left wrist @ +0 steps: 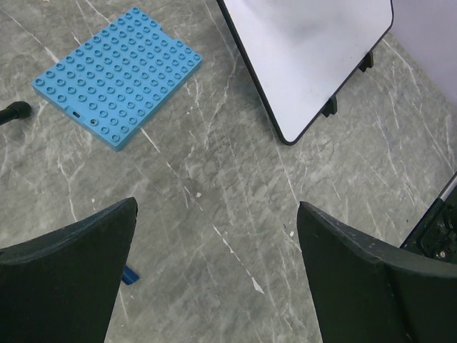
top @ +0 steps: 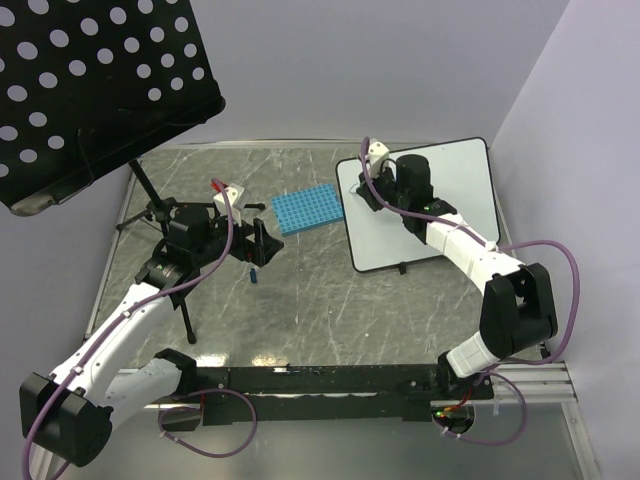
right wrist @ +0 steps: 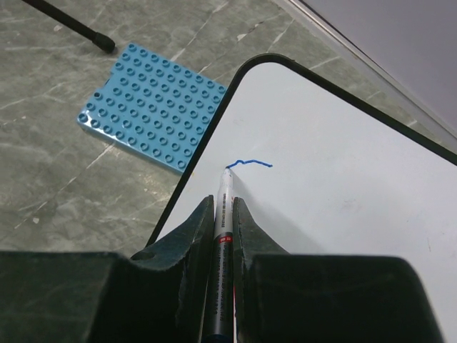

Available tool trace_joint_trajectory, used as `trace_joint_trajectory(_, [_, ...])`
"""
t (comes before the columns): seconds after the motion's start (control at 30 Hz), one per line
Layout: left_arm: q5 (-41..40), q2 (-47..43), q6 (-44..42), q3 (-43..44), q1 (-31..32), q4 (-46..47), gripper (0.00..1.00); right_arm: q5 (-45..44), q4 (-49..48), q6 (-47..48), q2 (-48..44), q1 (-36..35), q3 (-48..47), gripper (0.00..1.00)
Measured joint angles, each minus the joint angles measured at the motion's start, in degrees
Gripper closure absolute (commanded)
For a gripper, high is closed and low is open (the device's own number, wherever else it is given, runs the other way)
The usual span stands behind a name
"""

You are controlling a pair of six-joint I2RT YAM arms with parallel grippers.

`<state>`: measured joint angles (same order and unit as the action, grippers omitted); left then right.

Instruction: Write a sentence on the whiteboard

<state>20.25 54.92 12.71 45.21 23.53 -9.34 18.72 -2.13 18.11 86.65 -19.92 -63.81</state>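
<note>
The whiteboard (top: 460,190) lies at the back right of the table and also shows in the left wrist view (left wrist: 307,50). My right gripper (right wrist: 223,204) is shut on a silver marker (right wrist: 223,236) over the board's far-left corner. The marker's tip touches the board (right wrist: 343,214) at the left end of a short wavy blue stroke (right wrist: 250,163). That stroke is the only writing; no words of the sentence show. My left gripper (left wrist: 214,236) is open and empty above bare table, left of the board (top: 262,243).
A blue studded plate (top: 308,209) lies just left of the board (left wrist: 118,75) (right wrist: 153,107). A small dark blue piece (left wrist: 129,275) lies on the table under my left gripper. A black perforated music stand (top: 90,90) on tripod legs (top: 185,310) stands at the left.
</note>
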Motion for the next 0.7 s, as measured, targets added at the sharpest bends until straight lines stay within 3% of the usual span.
trace_joint_trajectory(0.7, [0.0, 0.0, 0.0, 0.0, 0.0, 0.0, 0.03, 3.0, 6.6, 3.6, 0.0, 1.7, -0.9, 1.0])
